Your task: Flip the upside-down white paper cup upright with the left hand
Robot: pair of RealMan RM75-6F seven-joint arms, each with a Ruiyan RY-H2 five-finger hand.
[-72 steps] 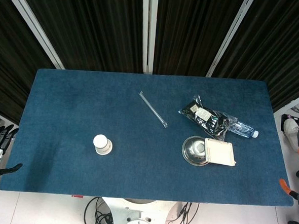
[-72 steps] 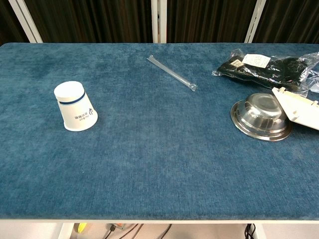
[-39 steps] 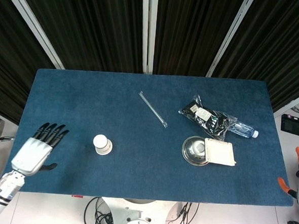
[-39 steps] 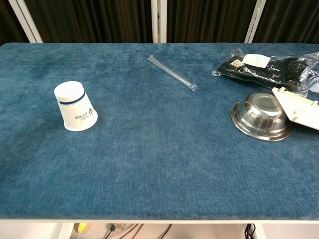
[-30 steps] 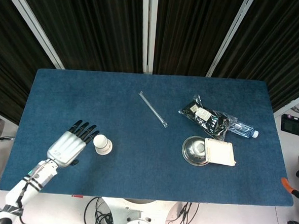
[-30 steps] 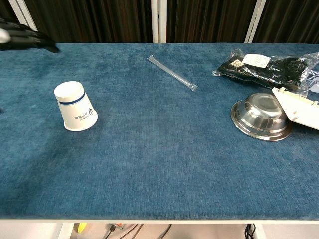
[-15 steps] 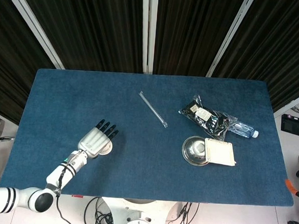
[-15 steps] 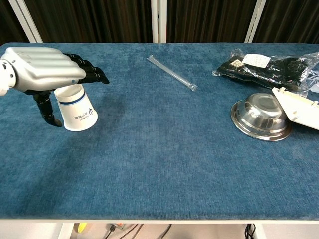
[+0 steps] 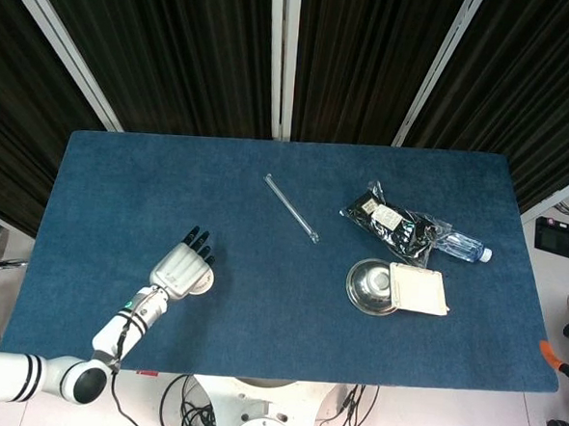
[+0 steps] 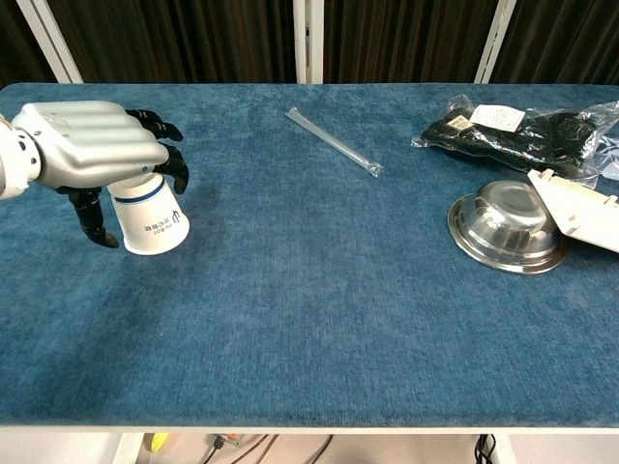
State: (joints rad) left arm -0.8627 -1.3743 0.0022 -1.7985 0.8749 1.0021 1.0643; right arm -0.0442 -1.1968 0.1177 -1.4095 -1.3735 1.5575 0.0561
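Left hand (image 9: 183, 268) covers the white paper cup (image 9: 204, 283) from above in the head view. Chest view: fingers (image 10: 166, 143) curl around the cup (image 10: 150, 217), which stands mouth-down on the table (image 10: 319, 290); grasp contact cannot be confirmed.

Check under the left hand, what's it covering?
The left hand sits over the upside-down white paper cup, fingers curling down around it. The cup's lower wall and rim show on the table; its upturned base is hidden.
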